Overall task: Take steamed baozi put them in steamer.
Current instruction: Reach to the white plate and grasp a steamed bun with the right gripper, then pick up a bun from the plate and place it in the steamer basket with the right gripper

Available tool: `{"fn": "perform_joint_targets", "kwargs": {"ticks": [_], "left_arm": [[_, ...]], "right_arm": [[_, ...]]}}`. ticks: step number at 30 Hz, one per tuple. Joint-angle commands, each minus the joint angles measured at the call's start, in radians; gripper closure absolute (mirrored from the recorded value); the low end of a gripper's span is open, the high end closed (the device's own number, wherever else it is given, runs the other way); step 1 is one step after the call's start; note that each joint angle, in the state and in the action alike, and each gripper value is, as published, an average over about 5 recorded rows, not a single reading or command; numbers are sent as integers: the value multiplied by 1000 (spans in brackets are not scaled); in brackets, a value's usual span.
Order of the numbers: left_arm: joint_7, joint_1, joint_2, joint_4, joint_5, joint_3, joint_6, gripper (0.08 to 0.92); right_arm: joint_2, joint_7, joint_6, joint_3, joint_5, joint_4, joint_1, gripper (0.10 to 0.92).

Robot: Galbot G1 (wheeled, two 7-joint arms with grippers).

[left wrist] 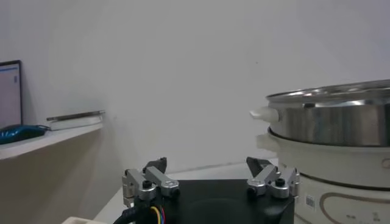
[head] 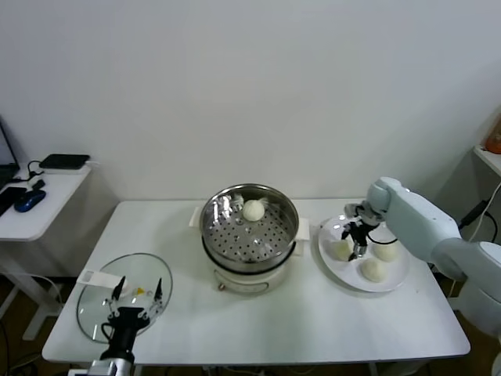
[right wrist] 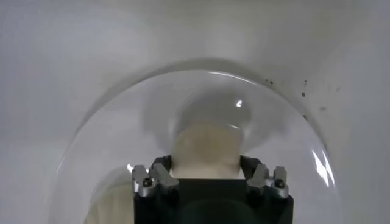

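Note:
One cream-white baozi lies in the shiny steamer at its far side. Three more baozi sit on the white plate: one under my right gripper and two to its right. My right gripper is low over the plate, open. In the right wrist view its fingers stand on either side of that baozi. My left gripper is open and empty over the glass lid; it also shows in the left wrist view.
A flat glass lid lies at the table's front left. The steamer sits on a white pot base at the table's middle; its wall shows in the left wrist view. A side table with devices stands at the left.

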Motion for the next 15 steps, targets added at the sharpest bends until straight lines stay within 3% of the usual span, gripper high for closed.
{"fn": "perform_joint_targets", "kwargs": {"ticks": [1, 8, 15], "left_arm": [[0, 1, -1, 0, 0, 0, -1, 177], [-1, 0, -1, 0, 0, -1, -1, 177], [-1, -2, -1, 2, 1, -2, -1, 177]], "right_arm": [[1, 0, 2, 7, -5, 0, 0, 311], [-24, -3, 5, -20, 22, 49, 32, 323], [-98, -11, -44, -165, 218, 197, 181, 330]]}}
